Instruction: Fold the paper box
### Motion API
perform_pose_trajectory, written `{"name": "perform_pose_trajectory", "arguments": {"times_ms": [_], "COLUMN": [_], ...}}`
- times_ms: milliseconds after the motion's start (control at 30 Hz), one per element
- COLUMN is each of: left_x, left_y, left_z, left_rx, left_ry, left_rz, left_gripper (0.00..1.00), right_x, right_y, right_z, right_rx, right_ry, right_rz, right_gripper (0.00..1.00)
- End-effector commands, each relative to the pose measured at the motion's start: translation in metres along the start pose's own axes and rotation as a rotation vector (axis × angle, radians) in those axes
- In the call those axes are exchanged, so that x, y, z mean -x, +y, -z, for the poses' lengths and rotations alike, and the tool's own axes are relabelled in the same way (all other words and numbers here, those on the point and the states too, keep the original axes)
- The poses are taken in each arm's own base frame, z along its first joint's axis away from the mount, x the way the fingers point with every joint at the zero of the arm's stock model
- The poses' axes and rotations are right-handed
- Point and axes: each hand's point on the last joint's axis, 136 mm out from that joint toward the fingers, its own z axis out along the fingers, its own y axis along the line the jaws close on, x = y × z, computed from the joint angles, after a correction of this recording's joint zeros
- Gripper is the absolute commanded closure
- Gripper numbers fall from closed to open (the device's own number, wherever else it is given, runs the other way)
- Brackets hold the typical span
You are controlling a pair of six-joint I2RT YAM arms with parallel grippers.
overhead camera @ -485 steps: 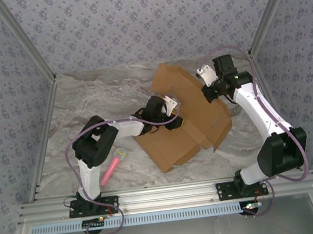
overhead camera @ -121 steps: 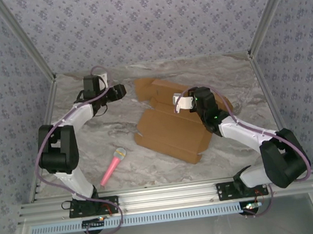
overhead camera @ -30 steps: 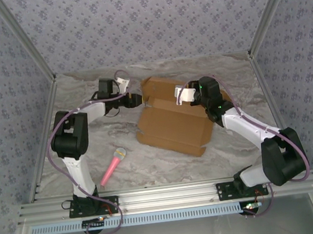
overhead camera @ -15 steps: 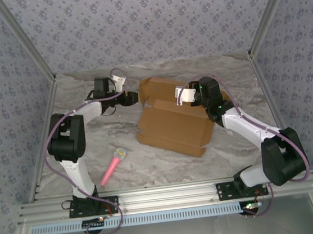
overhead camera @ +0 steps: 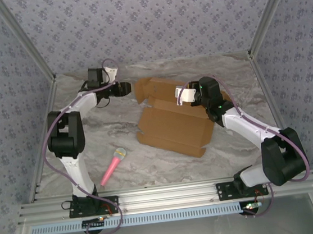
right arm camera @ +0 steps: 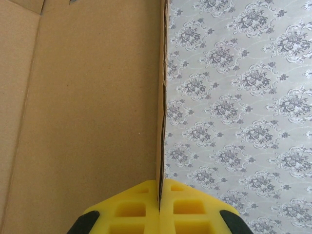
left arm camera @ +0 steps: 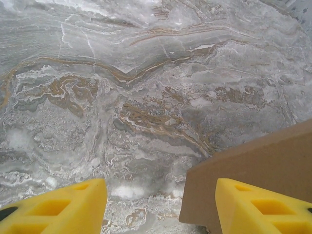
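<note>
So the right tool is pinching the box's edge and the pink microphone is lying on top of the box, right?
Not quite. The pink microphone lies on the table, apart from the paper box, as the top external view shows. The right tool does pinch the box's edge.

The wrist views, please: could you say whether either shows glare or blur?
Left wrist: pale glare on the table along the top edge, marble veins otherwise sharp. Right wrist: box edge and wallpaper both crisp, no glare, even light.
</note>
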Motion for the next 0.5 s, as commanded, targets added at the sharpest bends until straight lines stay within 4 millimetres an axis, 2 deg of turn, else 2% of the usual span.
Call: {"name": "perform_pose_trajectory", "arguments": {"times_ms": [0, 233, 467], "left_x": [-0.017, -0.028, -0.031], "left_y": [-0.012, -0.034, -0.050], "left_z": [-0.011, -0.023, -0.027], "left_rx": [-0.059, -0.153, -0.252], "left_ry": [0.092, 0.157, 0.190], "left_rz": [-0.005, -0.065, -0.116], "left_gripper": [0.40, 0.39, 0.39], "right_x": [-0.006, -0.010, -0.010], "right_y": [0.000, 0.005, 0.007], "right_z": [-0.001, -0.008, -0.010], "right_rx": [0.006, -0.023, -0.100], "right_ry": [0.033, 0.065, 0.058], "right_rz": [0.040, 0.111, 0.166], "right_gripper": [1.00, 1.00, 1.00]}}
